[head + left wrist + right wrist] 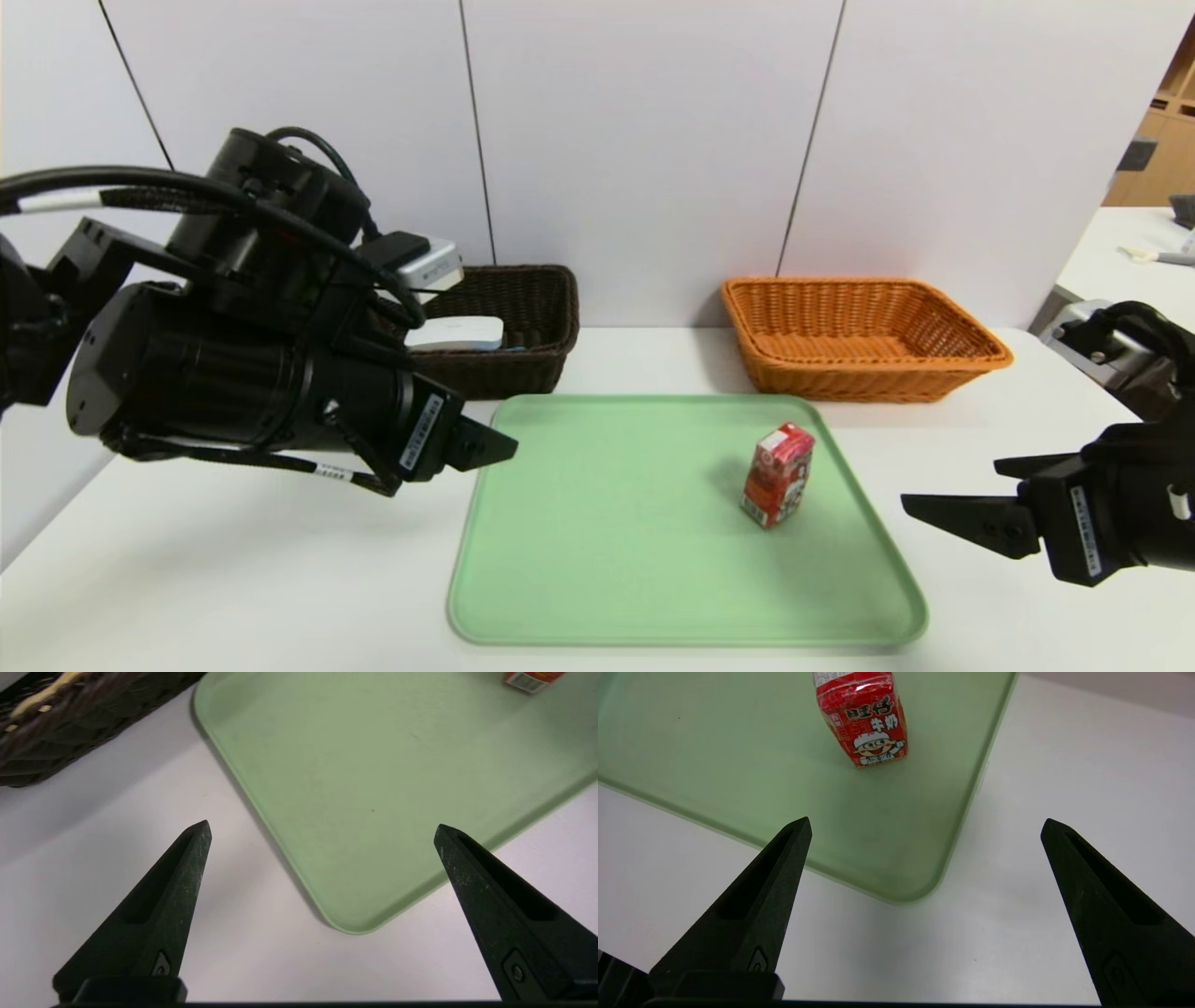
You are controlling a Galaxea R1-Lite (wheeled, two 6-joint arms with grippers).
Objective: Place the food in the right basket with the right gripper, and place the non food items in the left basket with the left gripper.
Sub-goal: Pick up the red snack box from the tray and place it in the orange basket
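Note:
A red milk carton stands upright on the right half of the green tray. My right gripper hovers open and empty over the table off the tray's near right corner, pointing toward the carton. At the tray's left edge my left gripper hangs open with nothing between its fingers, above the tray's near left corner. A white flat item lies in the dark brown basket. The orange basket at the back right looks empty.
Both baskets stand against the white wall panels behind the tray. The dark basket's side and a corner of the carton show in the left wrist view. Another table stands at the far right.

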